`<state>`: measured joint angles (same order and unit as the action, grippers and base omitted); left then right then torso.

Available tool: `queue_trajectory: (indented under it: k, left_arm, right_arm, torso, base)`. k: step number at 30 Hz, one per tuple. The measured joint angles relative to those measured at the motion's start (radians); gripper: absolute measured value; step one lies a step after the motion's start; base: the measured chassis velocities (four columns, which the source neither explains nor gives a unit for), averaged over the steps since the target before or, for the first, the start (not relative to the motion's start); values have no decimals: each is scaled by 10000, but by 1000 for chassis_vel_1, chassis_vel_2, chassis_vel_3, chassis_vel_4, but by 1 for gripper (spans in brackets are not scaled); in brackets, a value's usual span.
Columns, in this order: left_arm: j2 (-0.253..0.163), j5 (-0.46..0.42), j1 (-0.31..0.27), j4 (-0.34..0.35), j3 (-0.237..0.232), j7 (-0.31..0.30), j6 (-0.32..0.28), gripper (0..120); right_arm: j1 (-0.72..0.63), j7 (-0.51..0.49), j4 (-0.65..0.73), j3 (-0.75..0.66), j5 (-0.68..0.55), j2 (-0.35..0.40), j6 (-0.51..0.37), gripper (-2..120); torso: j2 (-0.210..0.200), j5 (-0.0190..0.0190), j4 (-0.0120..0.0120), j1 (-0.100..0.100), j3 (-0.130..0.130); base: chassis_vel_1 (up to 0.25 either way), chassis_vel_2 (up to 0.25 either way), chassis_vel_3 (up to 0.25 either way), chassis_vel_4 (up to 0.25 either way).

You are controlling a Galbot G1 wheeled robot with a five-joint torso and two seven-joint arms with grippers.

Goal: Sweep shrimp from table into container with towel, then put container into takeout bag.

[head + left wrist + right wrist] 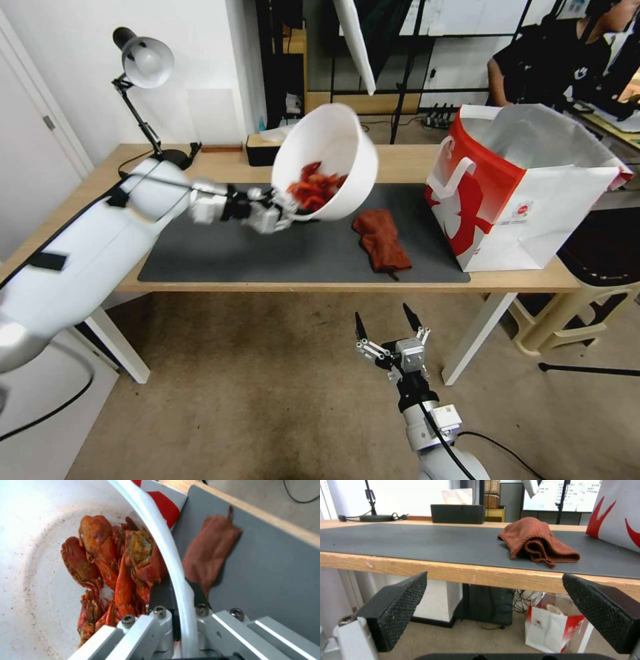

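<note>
The container [330, 157], with the shrimp [317, 188] inside, is tilted and lifted above the table [413, 163], left of the takeout bag [513, 193]. The left gripper [288, 207] is clamped on its rim. The towel [381, 240] lies between them on the mat [267, 250]. The right gripper [389, 321] hangs below the table edge, jaws wide apart.

Glossy shrimp [110, 562], smooth plastic container [333, 143]

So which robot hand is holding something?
The left gripper. It's clamped on the container's rim, lifting it, tilted, above the table. The right gripper hangs open below the table edge.
</note>
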<state>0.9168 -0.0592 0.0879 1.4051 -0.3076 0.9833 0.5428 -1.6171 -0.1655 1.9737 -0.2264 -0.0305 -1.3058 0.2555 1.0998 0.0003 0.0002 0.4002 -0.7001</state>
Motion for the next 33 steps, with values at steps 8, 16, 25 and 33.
queue_trajectory:
  k: [8, 16, 25, 33]
  left_arm:
    - [1946, 116, -1738, -1782, -1344, 6, 158, 0]
    - [3098, 194, -2838, -2779, -1708, 6, 259, 0]
    - [5358, 1243, -3821, -4799, -1324, -458, 583, 0]
    - [6546, 1675, -4151, -5611, -1145, -722, 748, 0]
  right_arm:
    - [-161, -7, -53, -18, 200, -103, 123, 100]
    - [-376, -8, -57, -55, 268, -123, 244, 100]
    - [-538, -28, -60, -98, 314, -186, 324, 100]
    - [-523, -44, -63, -162, 314, -168, 326, 100]
  torso:
    - [-1, -1, -6, 0, -1]
    - [2, 1, -1, -2, 1]
    - [1, -1, -2, -1, 1]
    - [1, -2, 0, -1, 1]
  base:
    - [0, 0, 0, 0]
    - [0, 0, 0, 0]
    - [0, 0, 0, 0]
    - [0, 0, 0, 0]
